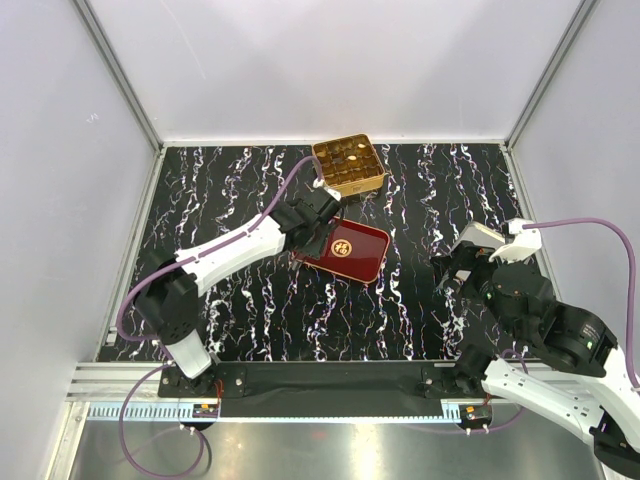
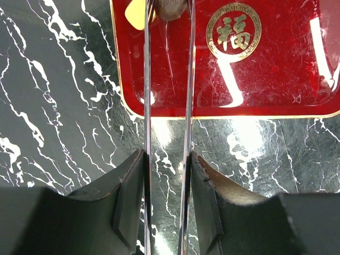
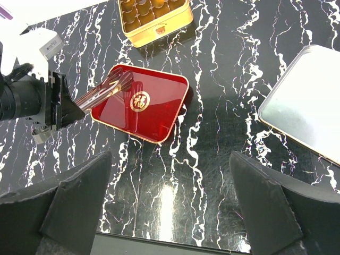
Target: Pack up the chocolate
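Above the red tray (image 2: 276, 85), 1 dark chocolate (image 2: 171, 8) in left gripper (image 2: 168, 17)

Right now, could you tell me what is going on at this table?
The left gripper is shut on a pair of long tongs, whose tips pinch a dark brown chocolate piece at a corner of the red tray. Whether the piece is lifted or resting there is unclear. The gold tin beyond the tray appears to have mostly empty cells. The right gripper hangs open off to the side, holding nothing.
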